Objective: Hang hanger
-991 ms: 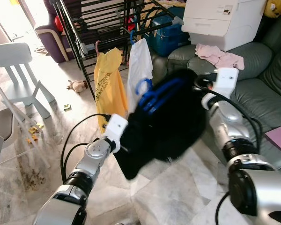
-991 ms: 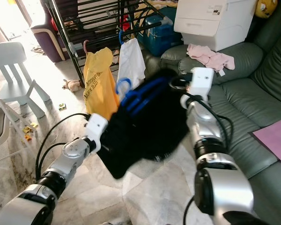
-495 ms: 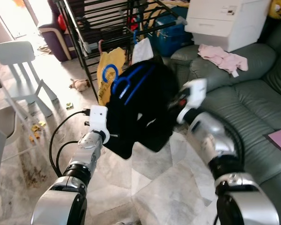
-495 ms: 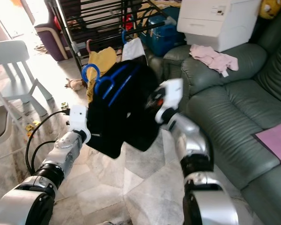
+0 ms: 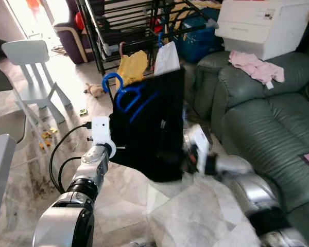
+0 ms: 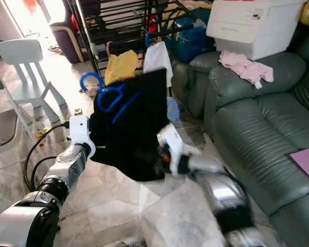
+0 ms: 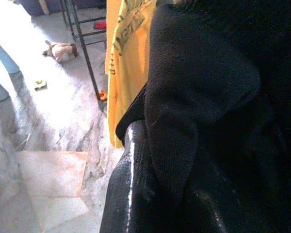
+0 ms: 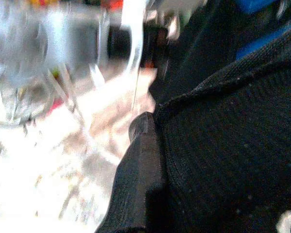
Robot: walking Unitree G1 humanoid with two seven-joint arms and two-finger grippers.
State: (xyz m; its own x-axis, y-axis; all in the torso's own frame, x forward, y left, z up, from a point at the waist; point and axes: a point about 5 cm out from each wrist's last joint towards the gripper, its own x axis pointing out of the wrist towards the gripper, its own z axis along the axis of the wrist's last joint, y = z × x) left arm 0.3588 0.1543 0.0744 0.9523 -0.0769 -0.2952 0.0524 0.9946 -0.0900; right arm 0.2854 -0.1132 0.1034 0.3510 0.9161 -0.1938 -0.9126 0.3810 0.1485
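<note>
A black garment [image 5: 153,128] on a blue hanger [image 5: 124,94] is held up in the air in front of me, the hanger's hook pointing left. My left gripper [image 5: 118,148] is shut on the garment's left edge; the left wrist view shows black cloth folded over one finger [image 7: 128,189]. My right gripper [image 5: 184,160] is low at the garment's bottom right edge, blurred, with black knit [image 8: 233,145] pressed close against it. The black drying rack [image 5: 118,31] stands behind the garment, with a yellow shirt [image 5: 132,65] and a white garment [image 5: 167,54] hanging on it.
A green sofa [image 5: 257,113] runs along the right, with pink clothes [image 5: 252,64] and a white box [image 5: 268,25] on it. A white chair [image 5: 33,67] stands at the left. A small soft toy [image 5: 95,90] lies on the marble floor.
My right arm has dropped from the garment's upper right to its lower edge. The garment now hangs more upright and nearer the rack. The camera has shifted too.
</note>
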